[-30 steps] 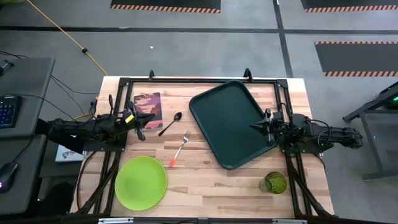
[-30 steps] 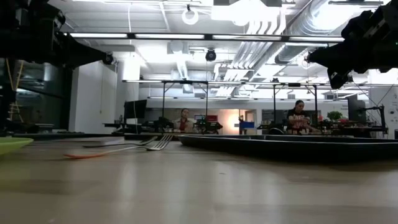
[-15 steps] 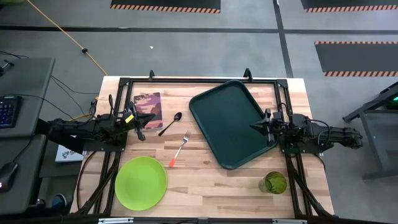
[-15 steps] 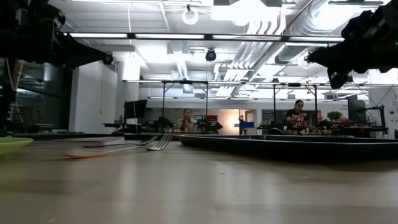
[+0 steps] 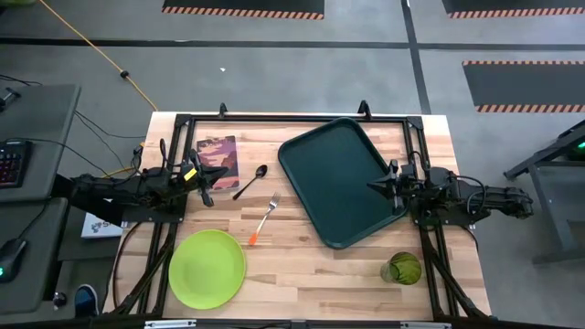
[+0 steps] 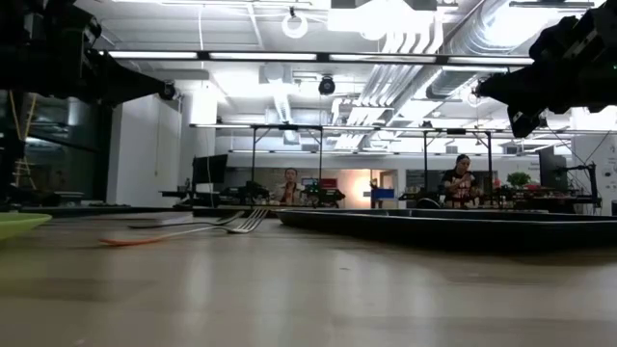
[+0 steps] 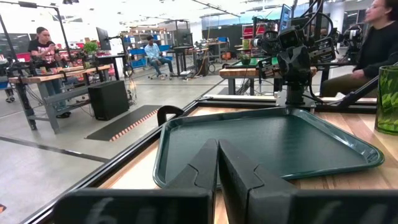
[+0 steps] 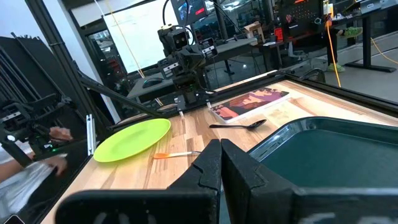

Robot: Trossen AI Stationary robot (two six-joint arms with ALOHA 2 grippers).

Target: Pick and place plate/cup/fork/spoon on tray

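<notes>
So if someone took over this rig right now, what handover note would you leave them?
Left gripper: shut, empty, over the table's left side by the picture book.
Right gripper: shut, empty, over the tray's right edge.
Tray: nothing on it.
Plate: on the table at the front left.
Fork and spoon: on the wood between book and tray, apart from each other.
Cup: upright at the front right, off the tray.
Done: nothing placed.
Left: all four items go onto the tray.
</notes>
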